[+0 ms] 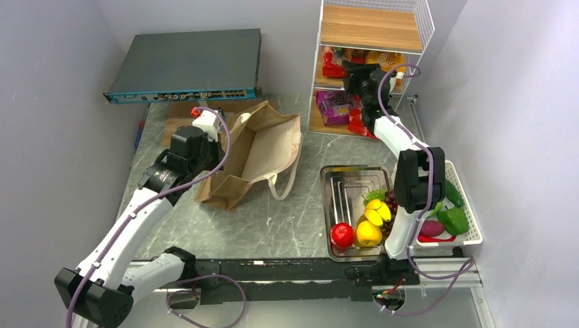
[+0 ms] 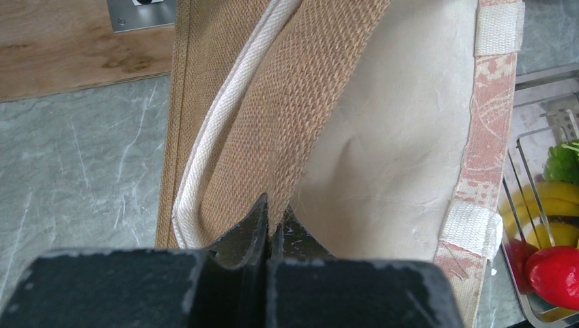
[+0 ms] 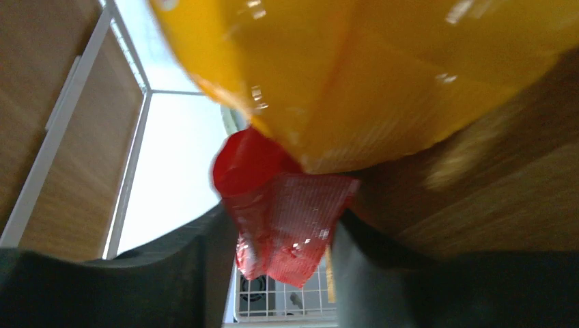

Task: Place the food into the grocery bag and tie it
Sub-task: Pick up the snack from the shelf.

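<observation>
My left pincer [image 2: 270,213]: pressed together on the grocery bag [image 2: 382,137] rim, propping its mouth open
Bag: left half of the table [image 1: 273,219]; long axis far-to-near
My right pincer [image 3: 283,229]: astride the red packet [image 3: 256,164] in the far-right-corner rack [image 1: 372,27]; whether it pinches yet, I cannot tell
Bearing: bag mouth lies left of my right pincer

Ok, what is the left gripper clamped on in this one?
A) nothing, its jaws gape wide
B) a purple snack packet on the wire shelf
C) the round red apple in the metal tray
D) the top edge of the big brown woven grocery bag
D: the left wrist view shows the left gripper shut on the rim of the brown woven grocery bag, while the red apple lies untouched in the metal tray.
</observation>
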Controlling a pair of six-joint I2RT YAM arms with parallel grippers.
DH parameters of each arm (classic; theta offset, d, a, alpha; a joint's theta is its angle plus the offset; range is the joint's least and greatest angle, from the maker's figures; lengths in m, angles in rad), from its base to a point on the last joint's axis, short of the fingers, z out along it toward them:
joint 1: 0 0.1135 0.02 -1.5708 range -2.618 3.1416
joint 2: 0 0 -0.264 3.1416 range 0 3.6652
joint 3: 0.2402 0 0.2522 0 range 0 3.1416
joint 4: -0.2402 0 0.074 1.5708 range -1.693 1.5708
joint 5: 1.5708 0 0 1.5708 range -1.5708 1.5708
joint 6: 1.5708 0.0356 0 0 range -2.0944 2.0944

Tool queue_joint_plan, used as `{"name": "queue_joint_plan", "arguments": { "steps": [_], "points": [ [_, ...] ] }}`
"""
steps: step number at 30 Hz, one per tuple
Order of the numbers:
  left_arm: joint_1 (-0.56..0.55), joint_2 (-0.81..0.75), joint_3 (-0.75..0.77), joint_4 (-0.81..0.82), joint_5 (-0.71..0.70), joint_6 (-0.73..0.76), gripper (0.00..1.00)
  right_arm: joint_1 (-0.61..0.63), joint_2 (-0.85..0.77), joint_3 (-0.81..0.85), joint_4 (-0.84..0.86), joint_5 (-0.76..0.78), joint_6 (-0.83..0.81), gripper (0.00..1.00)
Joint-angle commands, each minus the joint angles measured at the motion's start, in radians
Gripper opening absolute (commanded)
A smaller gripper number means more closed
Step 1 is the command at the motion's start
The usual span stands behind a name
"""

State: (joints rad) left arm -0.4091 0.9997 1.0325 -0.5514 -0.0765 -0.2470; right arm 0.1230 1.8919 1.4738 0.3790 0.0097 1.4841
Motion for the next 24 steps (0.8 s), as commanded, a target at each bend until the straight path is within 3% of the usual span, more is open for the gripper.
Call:
{"name": "queue_joint_plan", "arguments": {
  "steps": [1, 9, 24],
  "points": [
    [-0.005, -0.001, 0.036, 0.014, -0.001, 0.017, 0.00, -0.005, 0.030, 0.035, 0.035, -0.004, 0.010, 0.40],
    [-0.010, 0.004, 0.036, 0.014, -0.001, 0.021, 0.00, -0.006, 0.001, -0.005, 0.061, -0.022, -0.002, 0.01],
    [-0.014, 0.010, 0.035, 0.013, -0.024, 0.029, 0.00, -0.005, -0.220, -0.262, 0.088, -0.063, -0.004, 0.00]
  ]
}}
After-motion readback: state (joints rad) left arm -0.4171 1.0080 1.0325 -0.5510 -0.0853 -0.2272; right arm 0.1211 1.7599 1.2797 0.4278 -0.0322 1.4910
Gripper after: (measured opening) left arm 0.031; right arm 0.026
